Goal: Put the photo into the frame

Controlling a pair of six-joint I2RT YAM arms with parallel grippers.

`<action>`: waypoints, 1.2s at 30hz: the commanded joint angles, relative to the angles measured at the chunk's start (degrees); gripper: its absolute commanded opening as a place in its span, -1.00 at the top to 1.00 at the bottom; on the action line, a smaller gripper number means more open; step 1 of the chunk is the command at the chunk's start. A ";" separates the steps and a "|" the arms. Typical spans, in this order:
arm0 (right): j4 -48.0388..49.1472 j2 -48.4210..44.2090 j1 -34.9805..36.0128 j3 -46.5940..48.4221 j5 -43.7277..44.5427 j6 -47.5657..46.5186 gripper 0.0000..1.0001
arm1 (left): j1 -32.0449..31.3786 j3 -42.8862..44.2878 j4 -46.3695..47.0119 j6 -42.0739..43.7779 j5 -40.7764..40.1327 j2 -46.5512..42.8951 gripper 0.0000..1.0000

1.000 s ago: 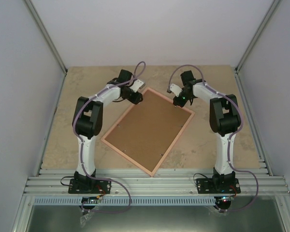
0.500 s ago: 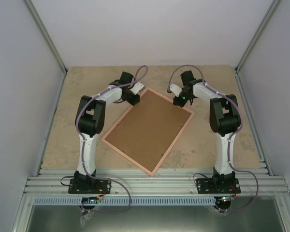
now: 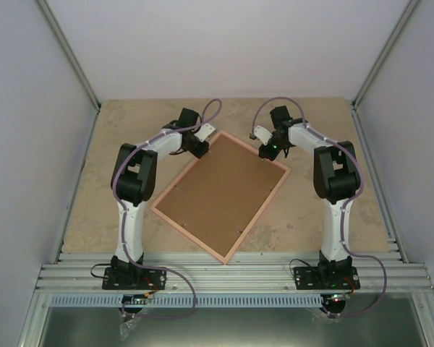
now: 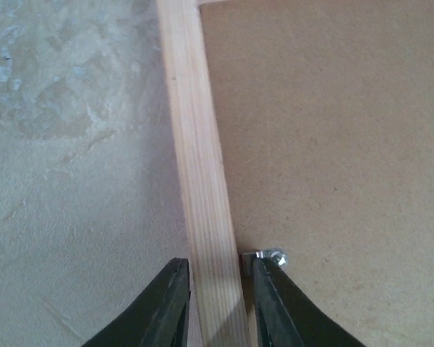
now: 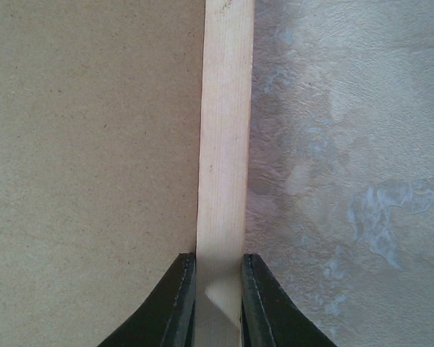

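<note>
1. Beige marbled table (image 3: 333,217), closed in by plain white walls (image 3: 224,43); aluminium rails run along the near edge by the arm bases.
2. The frame (image 3: 188,236) lies flat, back side up and skewed to the table edges, with a brown backing board (image 3: 220,195) seated inside it.
3. The photo is not visible in any view. Whether it sits under the board cannot be told.
4. Left gripper (image 4: 218,264): the fingers straddle a frame rail, which runs straight ahead from between the tips. A metal tab (image 4: 269,255) sits just beside the board-side finger. The fingers are not squeezing the rail.
5. Right gripper (image 5: 218,264): the fingers are pinched onto a frame rail, touching both its sides, with board on one flank and bare table on the other.
6. Step in hand, as judged: handling the frame by its two far rails, probably to shift or lift it.
7. Procedure:
   - Confirm the left fingers bear on wood, not on the tab.
   - Move both arms together; unequal travel is likely to twist the thin rails.
   - Keep the frame level so that the board does not drop out.
</note>
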 commanded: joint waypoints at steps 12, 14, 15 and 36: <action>2.59 0.31 -5.74 -0.83 1.99 9.61 0.99 | 0.35 -2.92 -2.63 3.40 1.02 -11.20 -0.20; 3.84 -0.35 -7.78 -1.91 2.78 12.74 0.99 | 0.35 -4.26 -2.88 4.19 0.30 -12.95 -0.23; 4.67 -1.13 -8.72 -2.98 3.33 14.50 0.99 | 0.39 -4.80 -3.31 4.38 0.14 -13.74 -0.24; 9.25 -11.64 -14.85 -19.48 -6.70 36.09 0.72 | -22.45 -17.38 1.71 5.55 -1.36 -17.71 -0.36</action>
